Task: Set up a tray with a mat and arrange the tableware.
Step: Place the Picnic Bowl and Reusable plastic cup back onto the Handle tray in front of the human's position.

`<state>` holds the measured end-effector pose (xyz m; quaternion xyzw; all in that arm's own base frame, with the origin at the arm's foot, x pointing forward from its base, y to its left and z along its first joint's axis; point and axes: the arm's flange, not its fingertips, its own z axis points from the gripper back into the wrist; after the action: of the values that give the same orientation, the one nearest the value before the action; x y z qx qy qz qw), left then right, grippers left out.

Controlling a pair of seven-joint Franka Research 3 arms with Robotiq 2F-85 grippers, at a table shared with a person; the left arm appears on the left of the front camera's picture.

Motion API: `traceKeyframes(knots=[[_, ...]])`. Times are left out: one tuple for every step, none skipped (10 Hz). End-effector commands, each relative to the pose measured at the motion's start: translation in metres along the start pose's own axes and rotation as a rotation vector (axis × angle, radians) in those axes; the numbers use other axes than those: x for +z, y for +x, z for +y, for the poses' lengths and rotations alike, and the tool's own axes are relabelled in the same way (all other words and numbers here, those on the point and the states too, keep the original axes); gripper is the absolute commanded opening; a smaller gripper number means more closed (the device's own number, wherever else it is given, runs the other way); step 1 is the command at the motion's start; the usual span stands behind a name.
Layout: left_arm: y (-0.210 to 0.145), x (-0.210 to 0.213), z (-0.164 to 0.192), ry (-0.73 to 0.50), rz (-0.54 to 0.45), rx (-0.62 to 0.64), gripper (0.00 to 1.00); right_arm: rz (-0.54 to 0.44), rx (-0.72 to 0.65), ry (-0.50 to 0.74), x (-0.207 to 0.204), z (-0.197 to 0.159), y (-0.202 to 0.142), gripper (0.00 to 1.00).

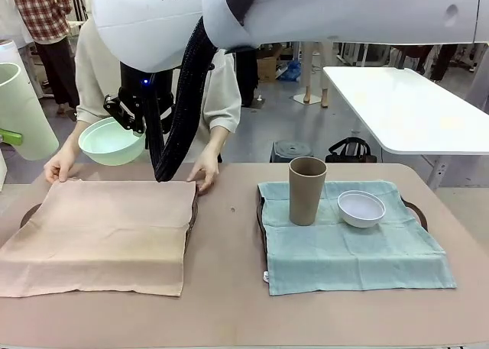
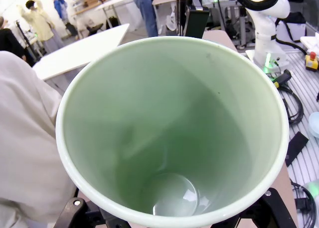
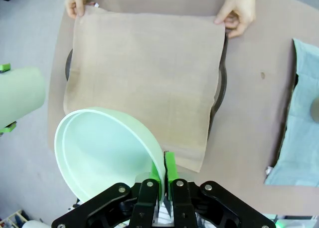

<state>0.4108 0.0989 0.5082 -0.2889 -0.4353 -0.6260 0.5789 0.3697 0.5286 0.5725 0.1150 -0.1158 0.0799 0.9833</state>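
Note:
My right gripper (image 3: 165,169) is shut on the rim of the pale green bowl (image 3: 99,153) and holds it tilted above the beige mat (image 3: 144,78). In the front view the bowl (image 1: 111,141) hangs from that gripper (image 1: 126,122) over the mat's far left corner. My left gripper (image 1: 8,137) is shut on the tall pale green cup (image 1: 19,112) at the left edge, and the cup's inside (image 2: 169,128) faces the left wrist view. A person's hands (image 1: 205,173) press the far corners of the beige mat (image 1: 99,234), which covers a dark tray (image 3: 221,83). The brown cup (image 1: 306,190) and white bowl (image 1: 361,208) stand on the teal mat (image 1: 351,250).
The teal mat lies on a second dark tray (image 1: 416,211) at the right. The person stands right behind the table's far edge, between the arms. A white table (image 1: 405,108) stands beyond at the back right. Bare tabletop (image 1: 229,242) runs between the two trays.

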Motion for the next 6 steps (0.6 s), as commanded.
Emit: traceKeyframes(knots=[[0.0011,-0.0001,0.0009,0.002,-0.001,-0.011,0.79,-0.005,0.004,-0.012,0.001,0.0004,0.0004,0.0],[0.0011,-0.0001,0.0009,0.002,-0.001,-0.011,0.79,-0.005,0.004,-0.012,0.001,0.0004,0.0004,0.0],[0.0011,-0.0001,0.0009,0.002,-0.001,-0.011,0.79,-0.005,0.004,-0.012,0.001,0.0004,0.0004,0.0],[0.0011,-0.0001,0.0009,0.002,-0.001,-0.011,0.79,-0.005,0.004,-0.012,0.001,0.0004,0.0004,0.0],[0.0011,-0.0001,0.0009,0.002,-0.001,-0.011,0.79,-0.005,0.004,-0.012,0.001,0.0004,0.0004,0.0],[0.0011,-0.0001,0.0009,0.002,-0.001,-0.011,0.79,-0.005,0.004,-0.012,0.001,0.0004,0.0004,0.0]])
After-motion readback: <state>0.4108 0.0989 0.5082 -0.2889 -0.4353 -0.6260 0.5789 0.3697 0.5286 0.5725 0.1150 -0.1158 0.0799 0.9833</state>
